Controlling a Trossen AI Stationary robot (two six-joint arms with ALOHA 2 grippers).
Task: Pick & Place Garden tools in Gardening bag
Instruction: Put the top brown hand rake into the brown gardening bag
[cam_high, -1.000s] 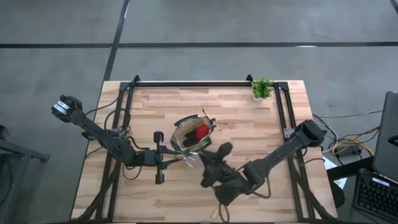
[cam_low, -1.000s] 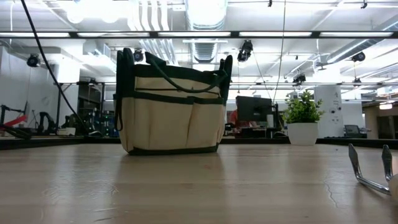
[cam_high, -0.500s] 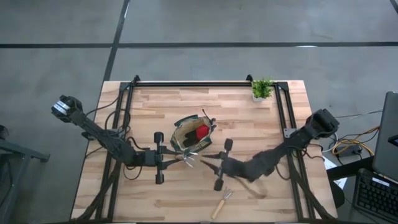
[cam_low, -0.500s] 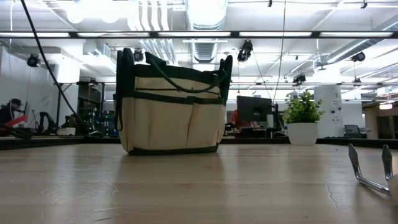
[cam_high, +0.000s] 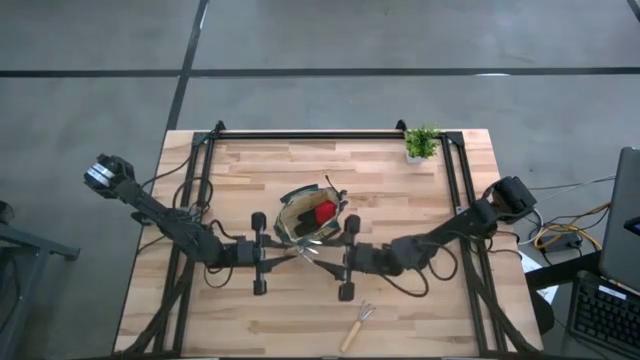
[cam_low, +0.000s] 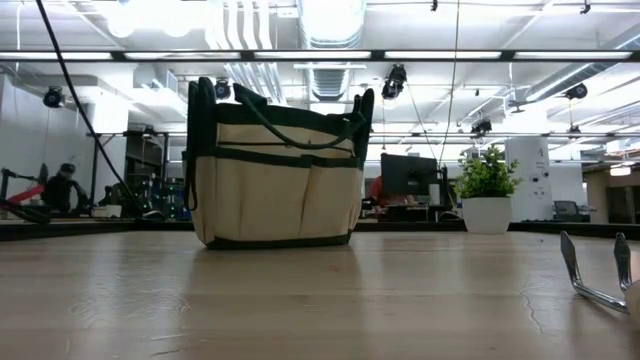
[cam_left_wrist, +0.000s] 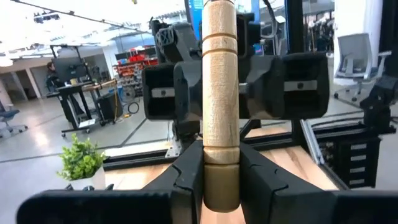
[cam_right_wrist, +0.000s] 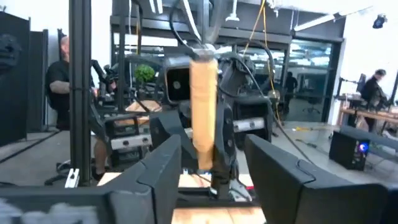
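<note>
Just at 7 o'clock of gardening bag (cam_high: 309, 221), your left gripper (cam_high: 277, 254) clamped wooden-handled tool (cam_left_wrist: 220, 93) by handle base, held upright, seemingly offered for handover. At 5 o'clock of bag, your right gripper (cam_high: 330, 258) faced it, fingers (cam_right_wrist: 163, 177) part open and still opening. Red glove-like item (cam_high: 323, 211) sat inside bag. At table's 6 o'clock edge, small rake (cam_high: 356, 325) lay untouched, likely next.

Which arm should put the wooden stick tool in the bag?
Probably the left. Its gripper already clamps the wooden-handled tool right beside the bag. The right gripper faces it with fingers part open, not gripping.
</note>
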